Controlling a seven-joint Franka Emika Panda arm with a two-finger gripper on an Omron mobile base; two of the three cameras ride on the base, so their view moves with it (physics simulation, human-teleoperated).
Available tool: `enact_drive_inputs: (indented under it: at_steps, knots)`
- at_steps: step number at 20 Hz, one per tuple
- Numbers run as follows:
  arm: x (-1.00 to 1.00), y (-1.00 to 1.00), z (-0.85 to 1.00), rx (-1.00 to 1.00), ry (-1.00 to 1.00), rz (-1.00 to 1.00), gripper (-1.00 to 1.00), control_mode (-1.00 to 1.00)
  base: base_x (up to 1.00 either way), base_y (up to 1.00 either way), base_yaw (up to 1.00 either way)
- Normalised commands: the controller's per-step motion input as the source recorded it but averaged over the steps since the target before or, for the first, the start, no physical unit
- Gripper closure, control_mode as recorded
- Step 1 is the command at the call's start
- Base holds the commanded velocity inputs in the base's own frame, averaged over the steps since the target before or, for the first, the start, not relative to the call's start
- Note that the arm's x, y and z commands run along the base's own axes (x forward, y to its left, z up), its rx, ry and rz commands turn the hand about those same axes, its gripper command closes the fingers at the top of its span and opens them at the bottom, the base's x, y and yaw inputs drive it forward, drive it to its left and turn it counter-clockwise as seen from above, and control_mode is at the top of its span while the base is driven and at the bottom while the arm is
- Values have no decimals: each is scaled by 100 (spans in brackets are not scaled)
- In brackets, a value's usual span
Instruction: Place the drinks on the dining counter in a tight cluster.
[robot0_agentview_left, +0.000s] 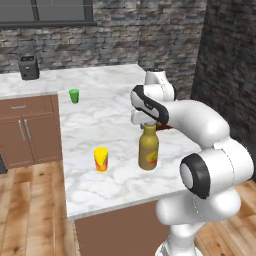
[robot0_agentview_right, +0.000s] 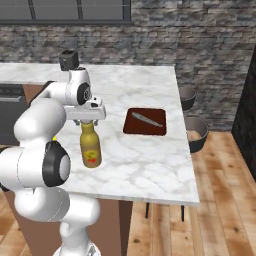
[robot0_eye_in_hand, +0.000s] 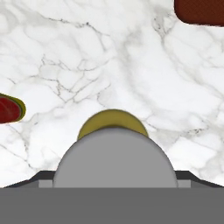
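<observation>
The mustard-amber bottle (robot0_agentview_left: 148, 150) (robot0_agentview_right: 90, 150) with a grey cap stands upright near the front of the marble dining counter (robot0_agentview_left: 110, 117) (robot0_agentview_right: 145, 165). My gripper (robot0_agentview_left: 148, 123) (robot0_agentview_right: 87, 121) hangs open straight above it, right at the cap. Seen from the hand, the grey cap (robot0_eye_in_hand: 114, 159) looms large at the bottom, the bottle's yellow shoulder (robot0_eye_in_hand: 113, 119) peeking out behind it. A small green drink (robot0_agentview_left: 74, 95) stands apart at the counter's far left edge.
A yellow can with a red label (robot0_agentview_left: 101, 159) (robot0_eye_in_hand: 8, 109) stands left of the bottle. A dark red cutting board with a knife (robot0_agentview_right: 145, 121) (robot0_eye_in_hand: 199, 11) lies to its right. Toaster (robot0_agentview_left: 28, 67) at the back; stools (robot0_agentview_right: 196, 131) beyond the counter's right edge.
</observation>
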Motion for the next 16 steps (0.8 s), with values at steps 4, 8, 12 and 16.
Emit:
enact_drive_inputs:
  at_steps: [4, 8, 12, 16]
  knots:
    - [0, 0, 0, 0, 0, 0, -100, -100, 0, 0, 0]
    - [0, 0, 0, 0, 0, 0, -100, -100, 0, 0, 0]
    - [-5, 0, 0, 0, -2, 0, -100, -100, 0, 0, 0]
    - [-17, 0, 27, 0, -10, 0, -100, -100, 0, 0, 0]
